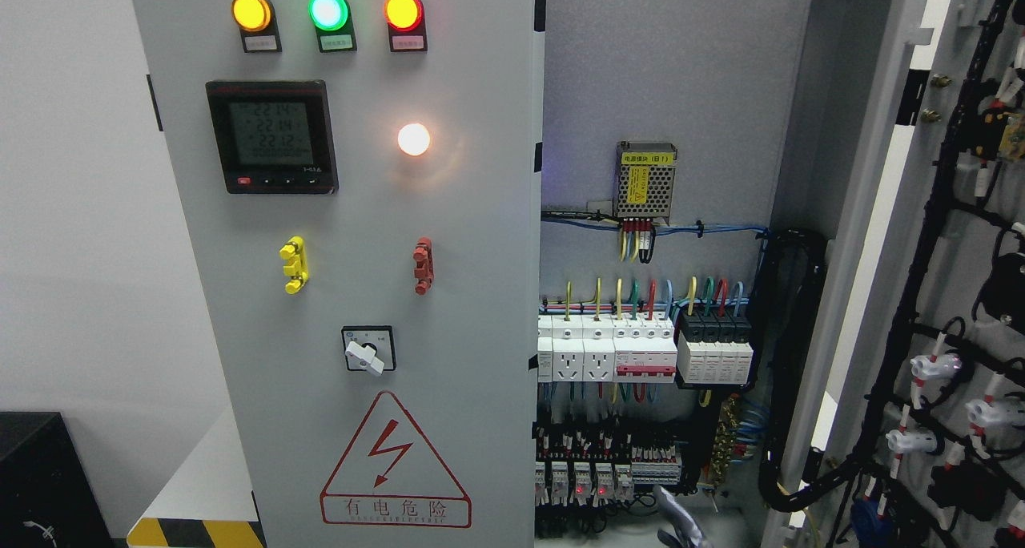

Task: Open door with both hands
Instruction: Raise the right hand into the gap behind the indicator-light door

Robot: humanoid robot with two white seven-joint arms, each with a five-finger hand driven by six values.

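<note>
The grey electrical cabinet has two doors. The left door (472,308) stands shut and carries four lit lamps, a digital meter (272,137), a rotary switch (367,351) and a red warning triangle. The right door (889,235) is swung wide open to the right, with its inner side and black wiring harness (929,292) showing. At the bottom edge, right of the middle, a small grey part of my right hand (679,525) pokes into view, low in front of the cabinet's open interior and touching neither door. My left arm is out of the picture.
Inside the cabinet sit rows of white breakers (617,349), a black breaker block (714,352), a power supply (645,179) and coloured wires. A white wall is at the left. A black box (40,476) and yellow-black floor tape (196,533) lie at the lower left.
</note>
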